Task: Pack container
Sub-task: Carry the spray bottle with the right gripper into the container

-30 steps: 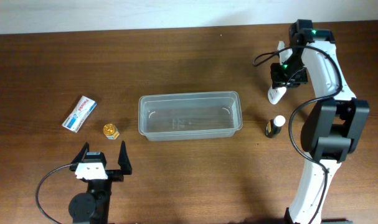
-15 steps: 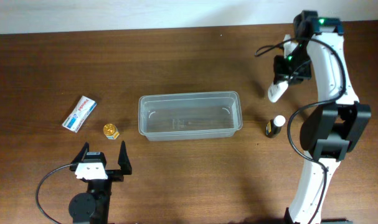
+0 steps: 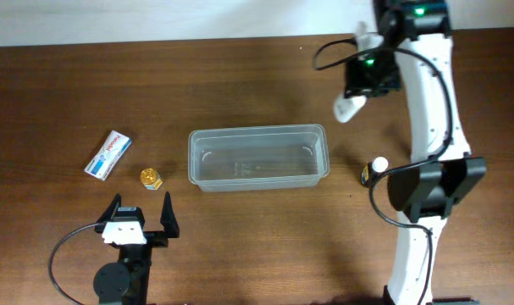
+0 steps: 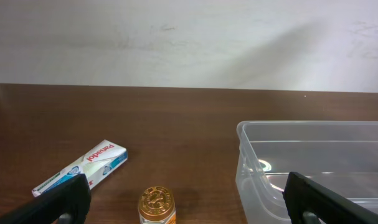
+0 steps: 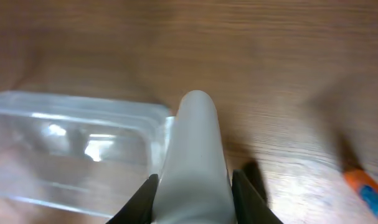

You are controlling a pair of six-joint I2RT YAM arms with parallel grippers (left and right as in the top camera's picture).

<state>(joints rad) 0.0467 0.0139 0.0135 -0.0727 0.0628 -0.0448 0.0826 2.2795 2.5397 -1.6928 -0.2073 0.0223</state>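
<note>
Right gripper [image 3: 358, 91] is swinging up and left versus a second ago, now sitting upper right of frame, beyond the tub's far-right corner. Its fingers are clamping a white rounded item [image 5: 195, 149].

Suggest centring over the tub opening, aligning the item with the long axis, clearing the rim, lowering, then releasing.

Container [image 3: 257, 130] is sitting mid-frame, empty. Gold-capped bottle [image 3: 151, 178], medicine box [image 3: 108, 154] and dark bottle [image 3: 374, 170] are lying outside it. Left gripper [image 3: 140, 202] is idling lower left, fingers spread.
</note>
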